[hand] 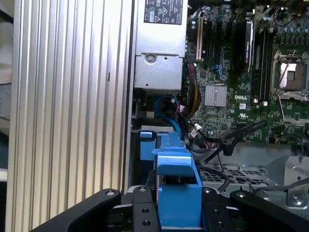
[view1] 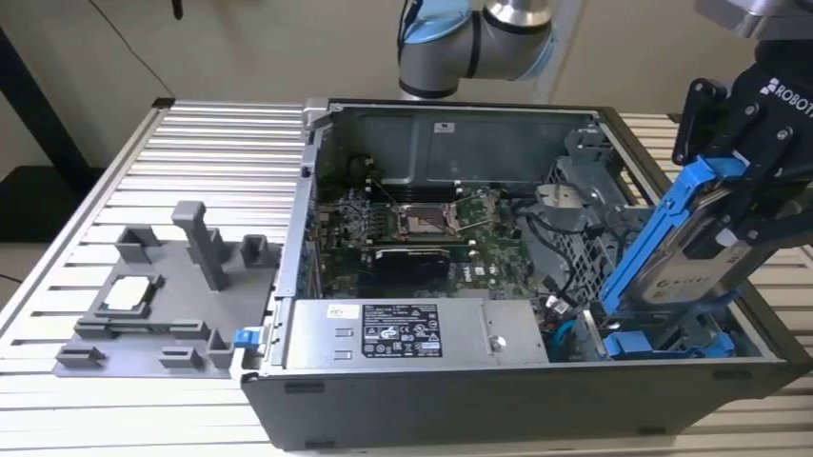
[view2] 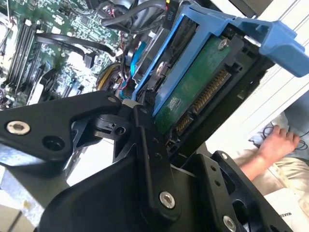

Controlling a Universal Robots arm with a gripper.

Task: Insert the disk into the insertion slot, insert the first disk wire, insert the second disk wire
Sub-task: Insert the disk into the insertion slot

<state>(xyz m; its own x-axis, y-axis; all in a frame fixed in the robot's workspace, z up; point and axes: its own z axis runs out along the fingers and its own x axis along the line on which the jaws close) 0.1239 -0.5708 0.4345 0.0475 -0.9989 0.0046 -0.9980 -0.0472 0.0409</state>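
gripper (view1: 741, 190) clamps the blue-framed disk (view1: 684, 268) tilted over the insertion slot (view1: 667, 343); held askew, it could jam against the slot's edge.

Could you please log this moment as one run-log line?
gripper: shut on disk | disk: tilted, lower end at insertion slot

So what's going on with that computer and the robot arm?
A robot arm is fitting a hard drive into an open computer case. Its fingers are clamped on the blue-framed disk. The disk is steeply tilted, its lower end down at the insertion slot on the exterior view's right, most of it sticking up out of the case. It is not seated yet.
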